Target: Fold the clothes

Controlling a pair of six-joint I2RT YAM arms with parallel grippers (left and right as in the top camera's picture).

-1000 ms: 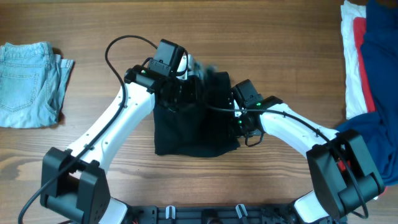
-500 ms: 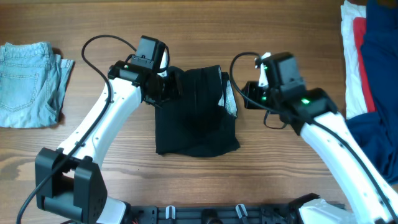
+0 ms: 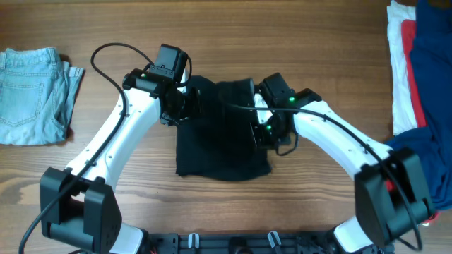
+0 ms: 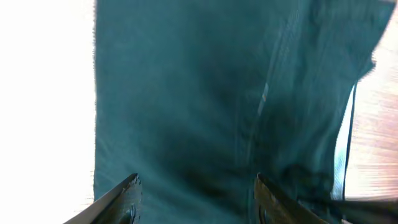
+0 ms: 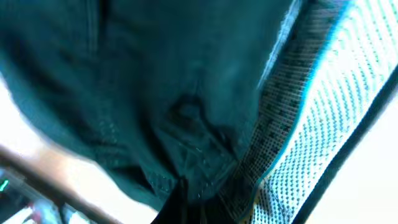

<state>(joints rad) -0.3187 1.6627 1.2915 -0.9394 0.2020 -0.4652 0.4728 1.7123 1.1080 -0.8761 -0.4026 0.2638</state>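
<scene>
Lying on the table [image 3: 318, 42] between the two pincers, the black garment [image 3: 222, 148] is a rough rectangle, rumpled along the edge at the pincers. A pale mesh strip [image 5: 323, 124] lines its side by the right pincer [image 3: 261, 132]. The left pincer [image 4: 196, 183] stands with fingers [image 4: 127, 199] apart over the cloth. The right pincer's fingers, in bunched cloth below its arm [image 3: 332, 137], are shut on the cloth. Well left of the left pincer lies denim [image 3: 32, 95]; a blue, red and white pile [image 3: 424, 70] right of the right pincer is cut off by the frame.

No legible text or markings anywhere.
</scene>
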